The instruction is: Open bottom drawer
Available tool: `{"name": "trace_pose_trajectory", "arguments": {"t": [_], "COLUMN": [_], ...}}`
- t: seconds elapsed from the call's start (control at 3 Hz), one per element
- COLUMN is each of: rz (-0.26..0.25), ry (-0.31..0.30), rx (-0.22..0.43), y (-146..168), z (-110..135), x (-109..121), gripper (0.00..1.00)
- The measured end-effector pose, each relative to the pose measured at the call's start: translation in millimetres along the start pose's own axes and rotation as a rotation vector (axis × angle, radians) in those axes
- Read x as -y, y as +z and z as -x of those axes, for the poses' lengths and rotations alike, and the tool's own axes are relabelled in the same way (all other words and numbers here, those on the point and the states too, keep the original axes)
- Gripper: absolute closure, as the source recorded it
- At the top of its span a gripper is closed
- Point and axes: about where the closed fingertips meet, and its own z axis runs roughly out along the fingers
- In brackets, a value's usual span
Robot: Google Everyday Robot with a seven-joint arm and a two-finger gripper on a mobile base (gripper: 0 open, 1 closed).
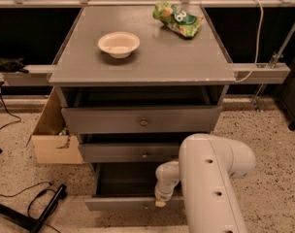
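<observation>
The bottom drawer [123,203] of the grey cabinet is pulled out the farthest of the three, and its dark interior [125,178] shows. Its front is a thin grey strip near the lower edge of the view. My gripper [160,202] hangs at the end of the white arm [210,183] and reaches down to the drawer front near its middle. The knob shows just left of the gripper. The middle drawer [130,153] and top drawer [141,120] are each pulled out a little, with round knobs showing.
A white bowl [119,43] and a green snack bag [177,17] lie on the cabinet top [152,62]. An open cardboard box [53,135] stands against the cabinet's left side. Black cables and a stand foot [36,210] lie on the speckled floor at left.
</observation>
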Motion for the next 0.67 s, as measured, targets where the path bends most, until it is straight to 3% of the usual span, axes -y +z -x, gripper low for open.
{"name": "trace_pose_trajectory", "arguments": {"t": [0.67], "rz": [0.001], "ry": [0.007], "rx": [0.003], "y": [-1.3], "z": [-0.7], "x": [-1.0], "gripper": [1.0]}}
